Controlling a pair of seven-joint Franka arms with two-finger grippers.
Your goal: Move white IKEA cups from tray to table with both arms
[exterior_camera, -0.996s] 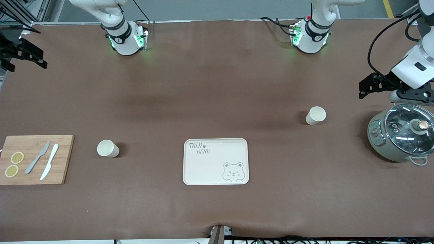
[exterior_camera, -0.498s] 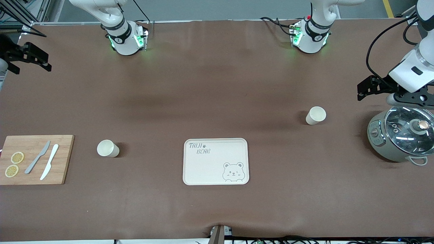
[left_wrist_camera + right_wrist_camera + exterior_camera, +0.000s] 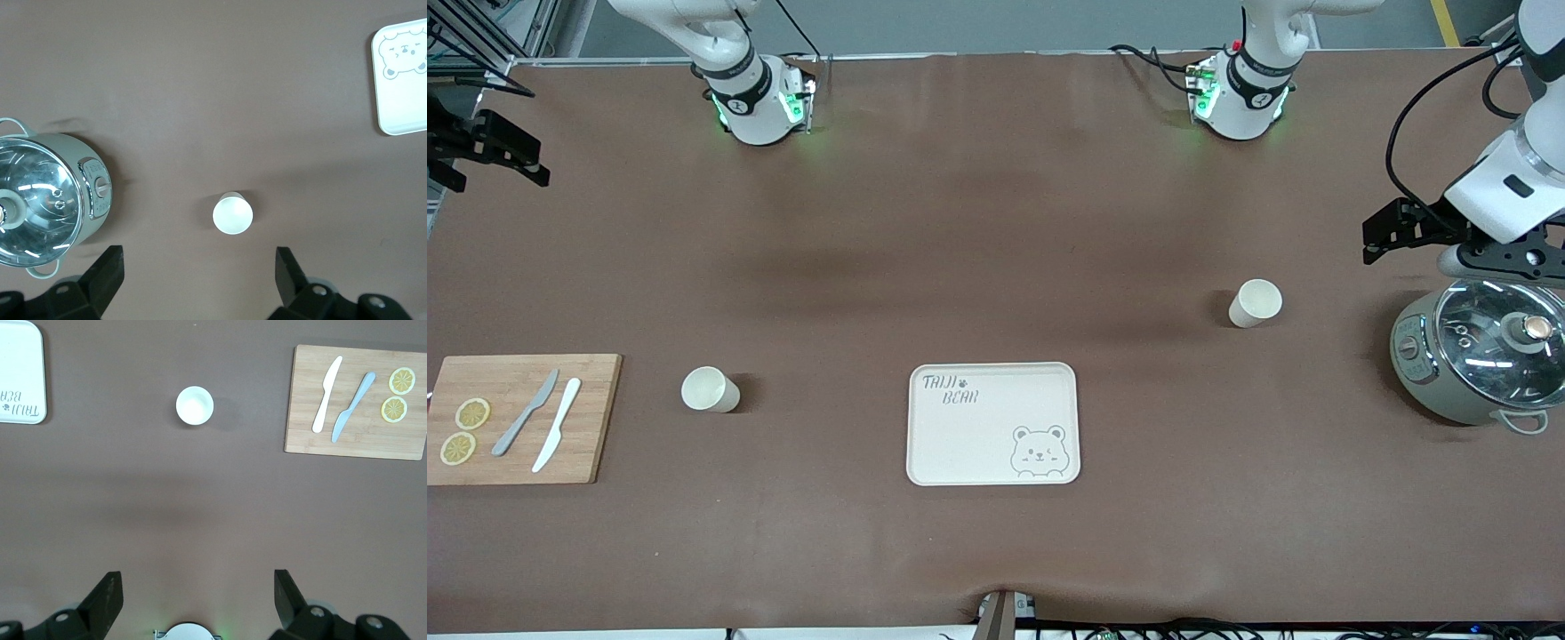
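Both cups (image 3: 1255, 303) (image 3: 710, 389) and the tray (image 3: 993, 424) sit unmoved on the table (image 3: 996, 222); the left gripper (image 3: 1396, 229) and right gripper (image 3: 480, 147), jaws wide and empty, have shifted slightly at the table's ends.

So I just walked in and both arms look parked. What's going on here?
Nothing is being handled. The two white cups stand on the table, one toward the right arm's end, one toward the left arm's. The tray between them holds nothing. The left gripper hangs open beside the cooker; the right gripper is open at the table's edge.
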